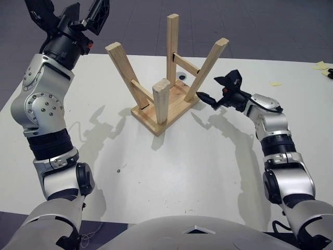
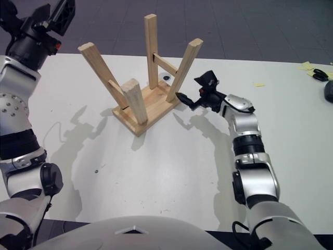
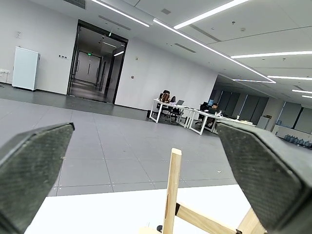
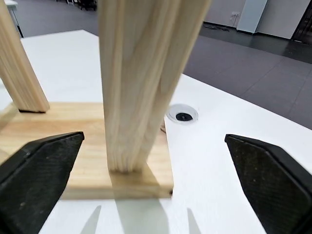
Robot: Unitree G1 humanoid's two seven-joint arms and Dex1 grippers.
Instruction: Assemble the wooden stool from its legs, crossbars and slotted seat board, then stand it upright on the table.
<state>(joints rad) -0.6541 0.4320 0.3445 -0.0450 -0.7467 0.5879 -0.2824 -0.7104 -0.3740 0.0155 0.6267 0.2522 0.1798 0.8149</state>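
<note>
The wooden stool lies upside down on the white table (image 1: 171, 172). Its slotted seat board (image 1: 174, 107) rests flat and the legs point up, joined by crossbars (image 1: 186, 64). My right gripper (image 1: 216, 88) hovers just right of the near right leg (image 1: 208, 67), low by its foot at the board. It is open, and in the right wrist view that leg (image 4: 141, 83) stands between the spread fingers (image 4: 39, 170) without touching them. My left gripper (image 1: 70, 10) is raised high at the back left, open and holding nothing. In its wrist view a far leg (image 3: 171, 190) rises below.
A round cable grommet (image 1: 181, 76) sits in the table just behind the stool. Yellow sticky notes (image 1: 321, 65) and a dark object (image 2: 329, 91) lie near the far right edge. Bare table stretches in front of the stool.
</note>
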